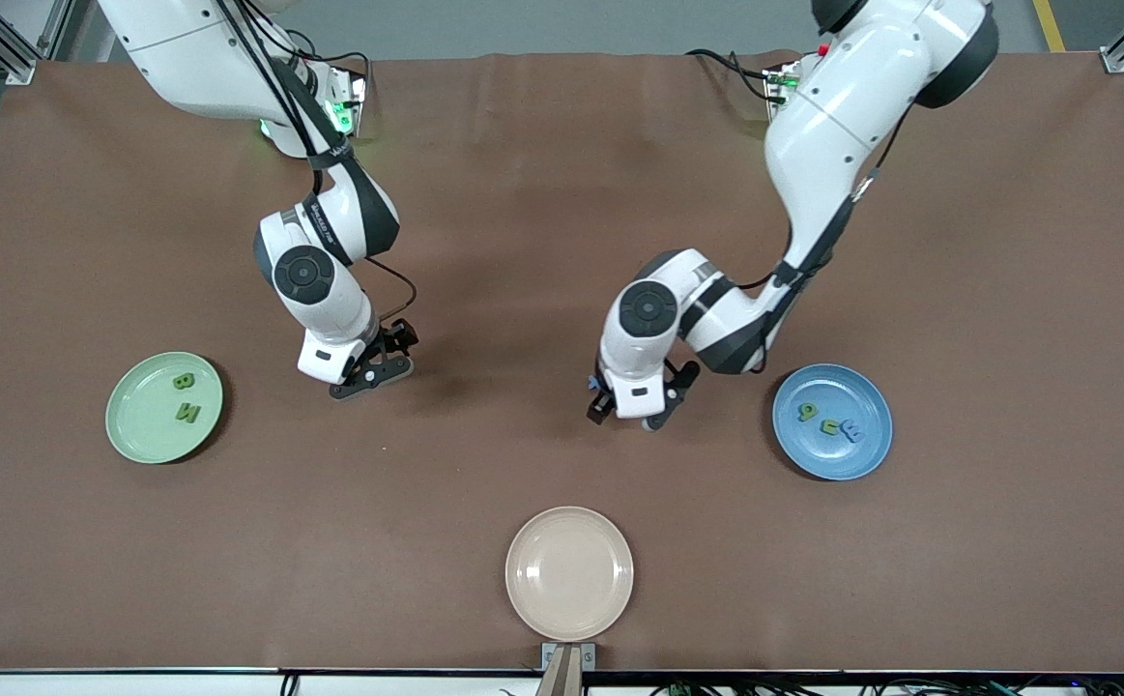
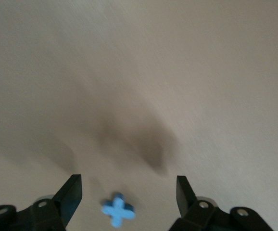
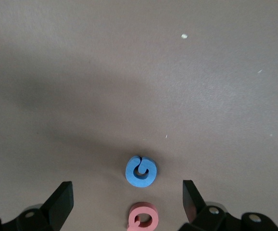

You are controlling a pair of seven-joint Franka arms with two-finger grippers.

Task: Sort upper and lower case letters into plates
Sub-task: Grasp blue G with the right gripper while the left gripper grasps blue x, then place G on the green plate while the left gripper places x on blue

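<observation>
The left gripper [image 1: 631,414] hangs low over the brown table [image 1: 523,193], between the middle of the cloth and the blue plate [image 1: 871,459]. Its jaws stand wide and hold nothing — judging by the setup, spread to straddle a letter before closing. In the left wrist view the small blue x-shaped letter [image 2: 118,210] lies flat on the table between the two fingers [image 2: 71,195], somewhat closer to one of them than to the other, so a slight shift to centre it may be needed.

The right gripper [image 1: 373,372] is low over the table near the pale green plate [image 1: 131,425], fingers likewise fully apart and empty. Its wrist view shows a blue round letter [image 3: 141,171] and a pink-red round letter [image 3: 144,217] lying just beside each other in the gap between the fingers [image 3: 62,199].

The sorting is part done: the green plate carries two green letters [image 1: 185,396] that look like capitals, the blue plate three small letters [image 1: 830,421] — presumably lower case. The cream plate [image 1: 569,572], nearest the front camera, is bare.
</observation>
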